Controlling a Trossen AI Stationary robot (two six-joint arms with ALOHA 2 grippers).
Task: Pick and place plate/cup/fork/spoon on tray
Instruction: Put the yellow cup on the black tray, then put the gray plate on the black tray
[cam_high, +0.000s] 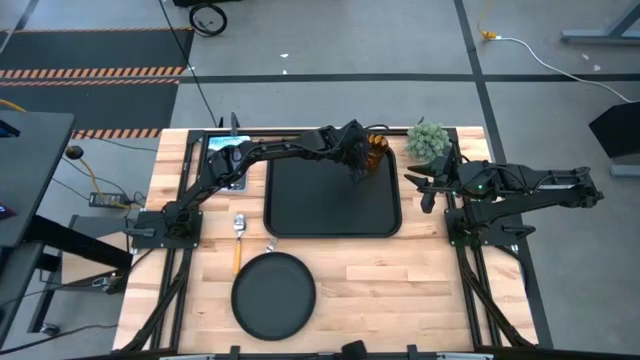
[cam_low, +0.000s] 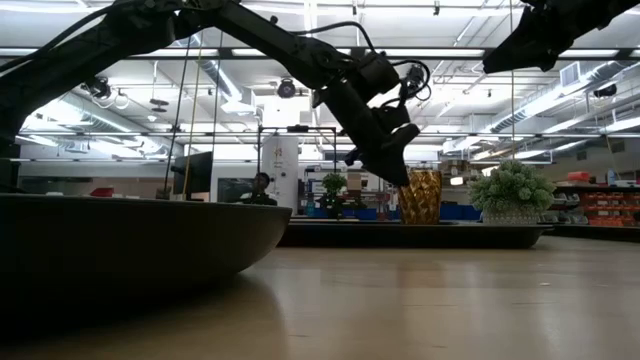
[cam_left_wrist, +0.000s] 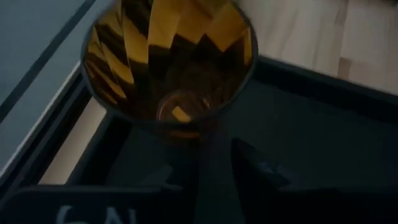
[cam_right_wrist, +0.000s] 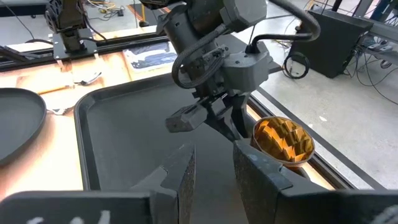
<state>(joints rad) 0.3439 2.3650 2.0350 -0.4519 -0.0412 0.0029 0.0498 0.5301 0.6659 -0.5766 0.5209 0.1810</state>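
The amber cup (cam_high: 377, 152) stands upright on its base in the far right corner of the black tray (cam_high: 300, 200). It also shows in the low view (cam_low: 421, 196) and the left wrist view (cam_left_wrist: 168, 56). My left gripper (cam_high: 357, 168) is open, just on the cup's near-left side, above the tray (cam_right_wrist: 211, 121). The black plate (cam_high: 274, 293) lies on the table near the front edge. The orange-handled spoon (cam_high: 237, 250) lies on the table left of the tray, and the small silver fork lies at the tray's near edge, between the tray and the black plate. My right gripper (cam_high: 425, 187) is open and empty, right of the tray. My left gripper stands open beside the cup's rim (cam_right_wrist: 258, 132), its fingers slanting down from the table's left. One finger (cam_right_wrist: 236, 121) is very close to the cup. I cannot tell whether it touches the cup's wall.
A small green potted plant (cam_high: 428, 140) stands at the far right, just beyond my right gripper. A blue and white packet (cam_high: 228, 152) lies at the far left under my left arm. The tray's floor (cam_right_wrist: 130, 137) holds only the cup.
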